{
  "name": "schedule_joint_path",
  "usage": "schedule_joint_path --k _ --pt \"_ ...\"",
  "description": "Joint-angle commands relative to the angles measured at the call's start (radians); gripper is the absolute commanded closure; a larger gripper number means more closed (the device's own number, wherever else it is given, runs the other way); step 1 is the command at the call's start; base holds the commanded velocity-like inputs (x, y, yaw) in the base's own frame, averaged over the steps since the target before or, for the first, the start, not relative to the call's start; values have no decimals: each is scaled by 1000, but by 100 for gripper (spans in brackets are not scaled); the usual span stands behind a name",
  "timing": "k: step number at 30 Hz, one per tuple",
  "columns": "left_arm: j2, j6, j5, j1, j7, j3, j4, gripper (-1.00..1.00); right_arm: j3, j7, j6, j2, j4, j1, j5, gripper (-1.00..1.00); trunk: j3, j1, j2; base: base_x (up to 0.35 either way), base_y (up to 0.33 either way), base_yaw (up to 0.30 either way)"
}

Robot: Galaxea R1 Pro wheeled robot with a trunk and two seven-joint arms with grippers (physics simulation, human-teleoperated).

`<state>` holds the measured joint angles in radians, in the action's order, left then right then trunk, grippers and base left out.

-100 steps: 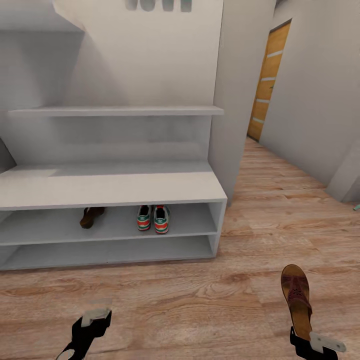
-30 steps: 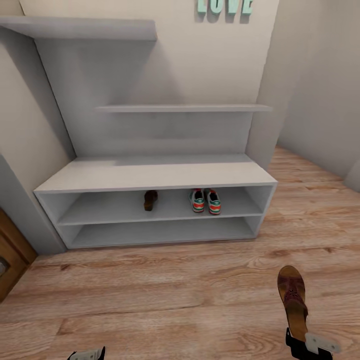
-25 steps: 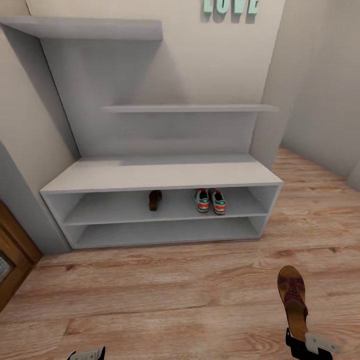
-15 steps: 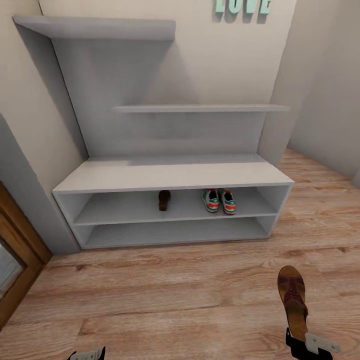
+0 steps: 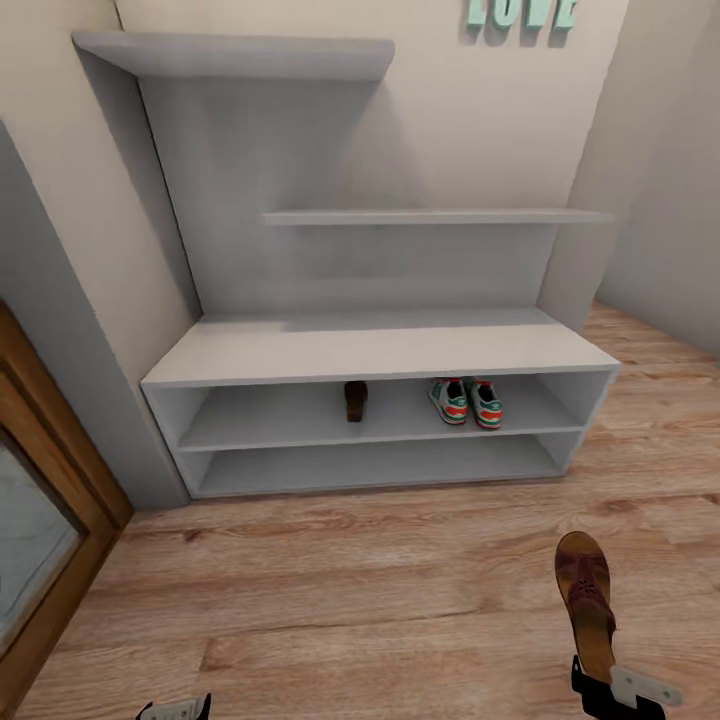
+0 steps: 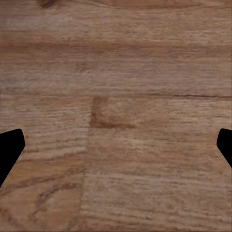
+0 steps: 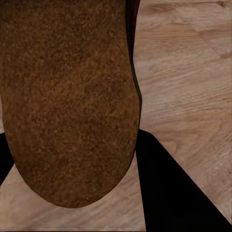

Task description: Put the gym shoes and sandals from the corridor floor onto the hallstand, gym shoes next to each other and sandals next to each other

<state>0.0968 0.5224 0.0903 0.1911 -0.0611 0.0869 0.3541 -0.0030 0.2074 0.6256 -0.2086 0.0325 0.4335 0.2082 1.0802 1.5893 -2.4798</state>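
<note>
Carrying the last sandal (image 5: 588,605) pinched by its heel in our right gripper (image 5: 604,690), we face the hallstand (image 5: 380,350). On its upper open shelf, 1 sandal (image 5: 355,400) and 2 gym shoes (image 5: 467,402) wait. Our left gripper (image 6: 116,150) is spread and empty; next we must approach and put this sandal beside its partner.

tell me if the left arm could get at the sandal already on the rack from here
Probably not yet: the left gripper sits low near the robot, with open floor before the hallstand, and the sandal lies back under the bench top.
</note>
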Motion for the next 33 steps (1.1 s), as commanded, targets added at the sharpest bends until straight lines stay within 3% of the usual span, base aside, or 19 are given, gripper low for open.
schedule_joint_path --k 1,26,33 --pt "0 2 9 1 -6 1 -1 -100 0 1 3 0 0 1 5 100 1 0 0 0 303 0" --pt "0 2 9 1 -6 1 -1 -100 0 0 3 0 -2 1 2 100 1 0 0 -31 301 0" --pt "0 2 7 1 -6 1 -1 -100 0 0 3 0 -2 1 1 100 1 0 0 -44 106 0"
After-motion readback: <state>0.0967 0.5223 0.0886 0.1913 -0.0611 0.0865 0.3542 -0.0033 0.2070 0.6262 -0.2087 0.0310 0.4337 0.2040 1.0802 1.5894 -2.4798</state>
